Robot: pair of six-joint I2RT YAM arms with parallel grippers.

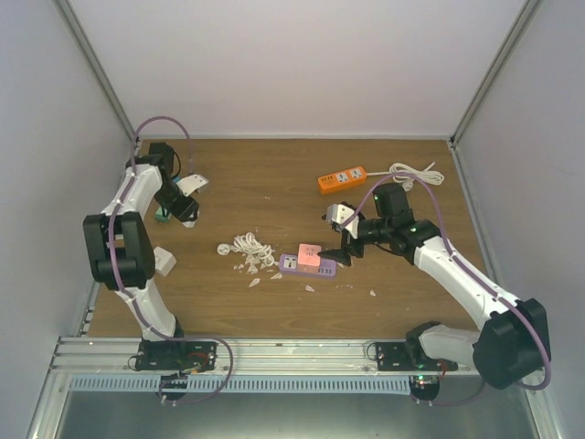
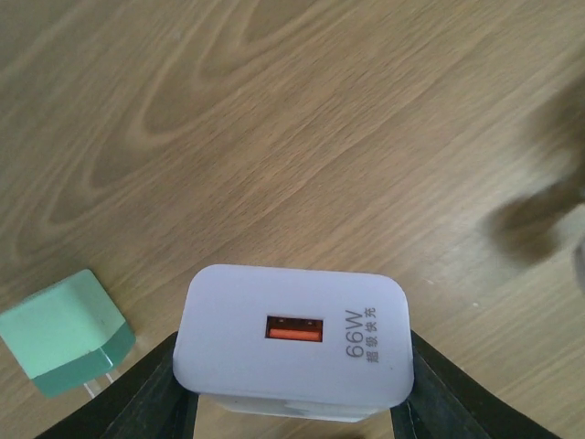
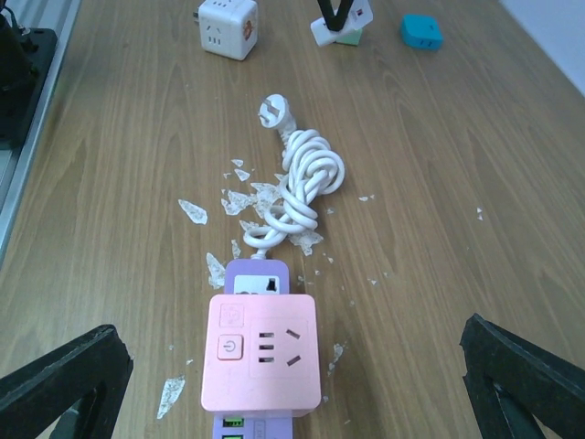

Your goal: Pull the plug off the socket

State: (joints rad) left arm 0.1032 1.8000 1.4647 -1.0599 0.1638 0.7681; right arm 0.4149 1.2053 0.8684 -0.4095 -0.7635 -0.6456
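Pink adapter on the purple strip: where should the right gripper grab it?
On the pink adapter, likely the two flat side walls, from above. It's a square block standing proud of the purple strip, and the open right gripper faces it.

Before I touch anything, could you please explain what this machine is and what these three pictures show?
These are two robot arms bolted at the near edge of a wooden table, each ending in a two-finger gripper. The overhead picture comes from a fixed camera above and behind them. The other two come from a camera on each wrist.

The left gripper is closed on a white charger, and a teal charger lies nearby.

The right gripper is open and holds nothing. It points down at a pink adapter sitting on a purple power strip.

A coiled white cable, a white cube socket, an orange power strip and small pale shards also lie on the table.
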